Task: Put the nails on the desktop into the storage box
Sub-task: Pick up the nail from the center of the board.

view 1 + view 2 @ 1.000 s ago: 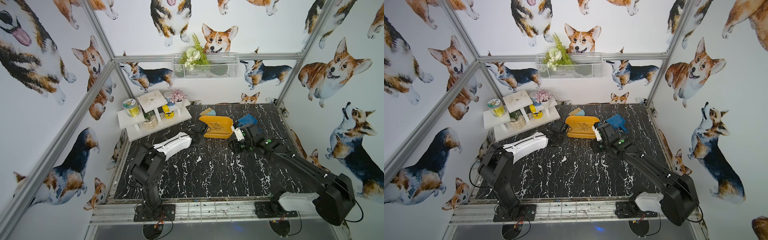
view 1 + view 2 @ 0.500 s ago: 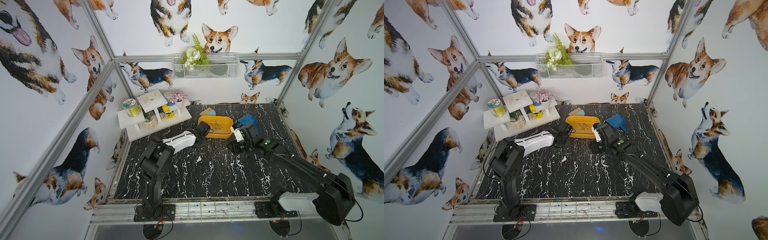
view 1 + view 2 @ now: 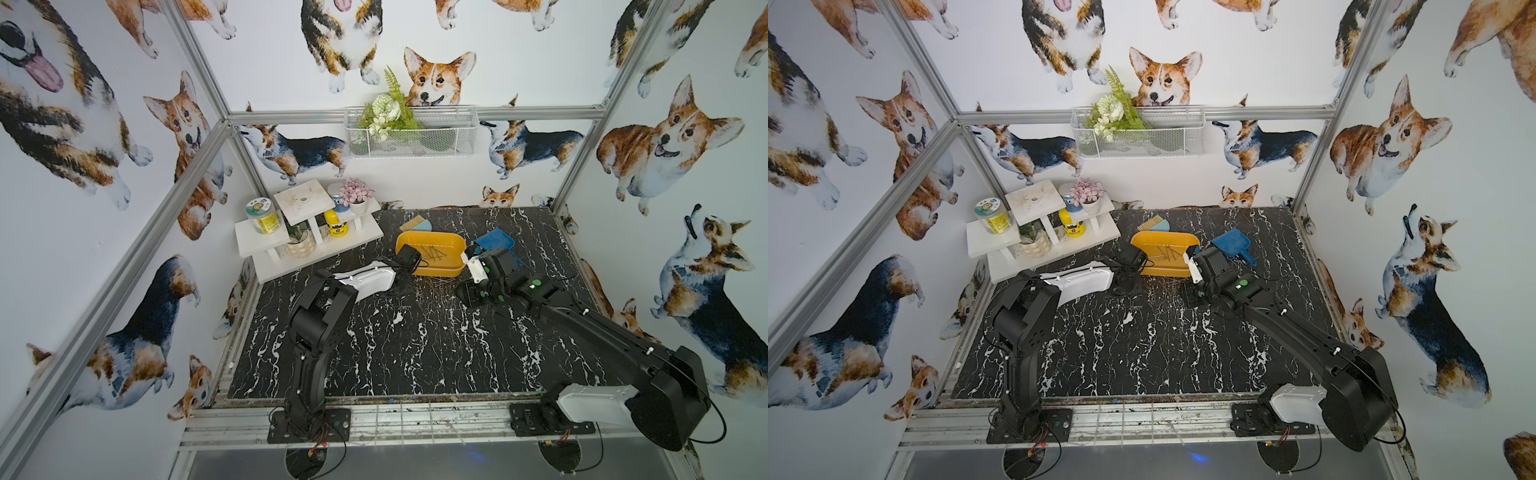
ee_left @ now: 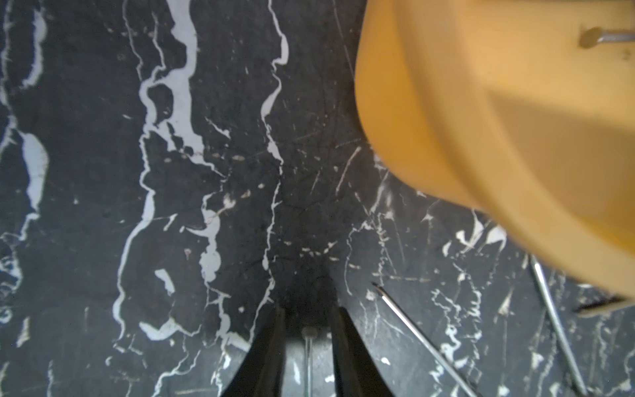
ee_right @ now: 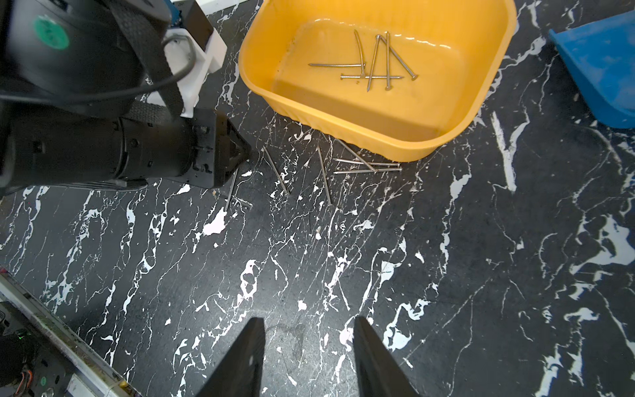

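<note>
The yellow storage box point(image 3: 446, 272) point(image 3: 1160, 272) point(image 5: 457, 132) stands at the back middle of the black marble desktop point(image 3: 415, 353), and several nails point(image 5: 374, 65) lie in it. More nails point(image 5: 323, 172) lie loose on the desktop just in front of it. My left gripper point(image 4: 307, 309) point(image 5: 237, 161) point(image 3: 401, 286) is low at the box's near left corner. It is open, and one nail point(image 4: 308, 343) lies between its fingers, touching neither. My right gripper point(image 5: 308, 319) point(image 3: 467, 293) hangs open over bare desktop, nearer than the loose nails, with nothing in it.
A blue dustpan point(image 3: 496, 243) point(image 5: 601, 68) lies right of the box, behind my right arm. A small brush point(image 3: 415, 224) sits behind the box. The white tiered shelf point(image 3: 307, 237) with jars and plants fills the back left corner. Aluminium rails edge the desktop.
My left arm's elbow has risen and its gripper has dropped from the box's left rim to the desktop in front of it, its jaws going from shut to apart. The right arm has not moved.
</note>
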{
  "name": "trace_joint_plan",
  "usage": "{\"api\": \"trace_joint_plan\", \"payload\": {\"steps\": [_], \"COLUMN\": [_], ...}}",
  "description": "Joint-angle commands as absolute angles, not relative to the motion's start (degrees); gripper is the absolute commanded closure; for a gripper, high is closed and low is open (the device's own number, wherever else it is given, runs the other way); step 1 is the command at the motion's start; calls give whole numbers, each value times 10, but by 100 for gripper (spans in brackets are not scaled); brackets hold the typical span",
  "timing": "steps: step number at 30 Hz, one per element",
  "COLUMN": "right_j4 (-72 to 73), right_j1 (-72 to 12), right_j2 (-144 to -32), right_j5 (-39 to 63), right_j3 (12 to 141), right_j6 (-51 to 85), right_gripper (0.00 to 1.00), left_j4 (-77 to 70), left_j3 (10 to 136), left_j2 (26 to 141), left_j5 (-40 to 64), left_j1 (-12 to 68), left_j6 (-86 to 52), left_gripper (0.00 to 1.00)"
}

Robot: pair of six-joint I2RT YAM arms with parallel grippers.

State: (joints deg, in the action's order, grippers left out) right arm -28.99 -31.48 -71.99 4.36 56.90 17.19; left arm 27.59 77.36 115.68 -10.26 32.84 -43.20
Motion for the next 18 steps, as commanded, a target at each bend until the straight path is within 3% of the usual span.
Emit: {"api": "trace_joint_plan", "payload": {"steps": [1,12,18], "right_j4": [-282,-280,-278], "right_j1": [-315,-315,-315], "right_j2": [-721,-724,-727], "right_j5": [39,37,40], "right_j3": [574,578,577], "right_j6": [170,169,171], "right_gripper": [54,54,54], "left_j4": [274,266,261], "left_j3": [772,756,746], "left_j2": [1162,1161,1154], "left_j5": [-98,-88,-87], "left_j1": [325,324,328], "left_j6": [-427,-435,-434], "left_gripper": [72,80,72]}}
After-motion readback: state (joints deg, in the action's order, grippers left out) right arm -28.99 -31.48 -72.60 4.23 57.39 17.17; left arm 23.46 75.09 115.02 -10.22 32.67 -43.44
